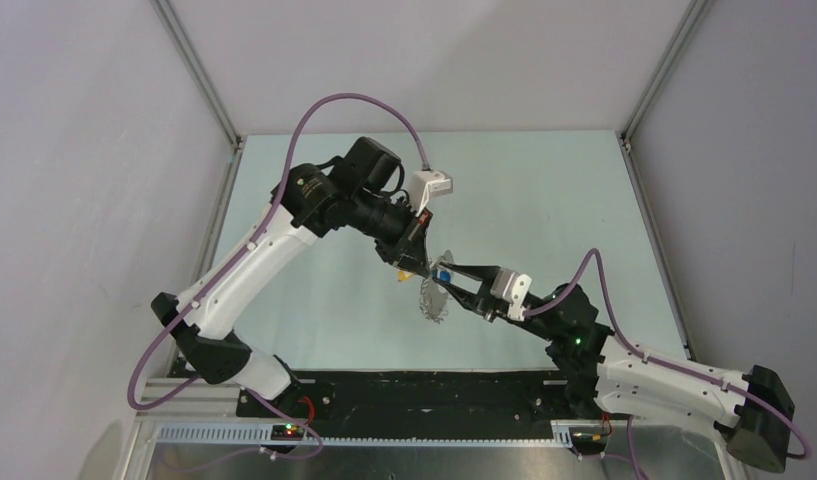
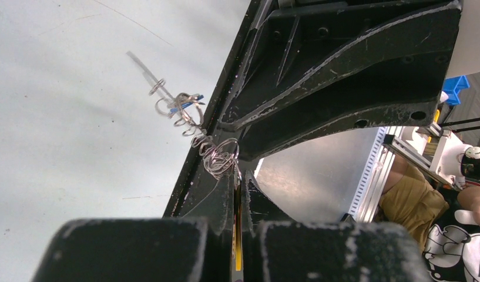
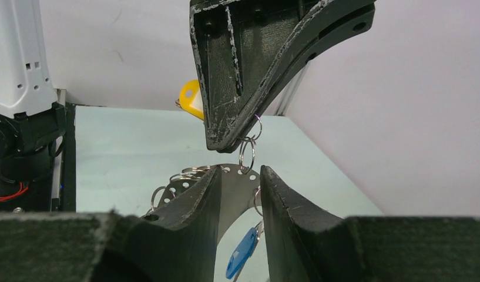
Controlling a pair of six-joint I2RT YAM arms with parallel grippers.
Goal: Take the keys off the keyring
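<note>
My right gripper (image 1: pixel 446 283) is part open around the keyring (image 1: pixel 431 300), a grey perforated loop fringed with small silvery rings, held above the table. In the right wrist view the loop's band (image 3: pixel 234 197) spans the gap between my right gripper's (image 3: pixel 237 173) jaws. A blue-tagged key (image 3: pixel 242 252) hangs below it. My left gripper (image 1: pixel 412 258) comes in from above, shut on a yellow-orange tagged key (image 3: pixel 193 100). Its tag shows as a thin strip (image 2: pixel 236 235) between the fingers. One small ring (image 3: pixel 247 154) links the left fingertips to the loop.
The pale green table (image 1: pixel 544 200) is walled on three sides, with metal posts at the back corners. A black rail (image 1: pixel 424 390) runs along the near edge by the arm bases. A person (image 2: pixel 413 200) shows beyond the table edge.
</note>
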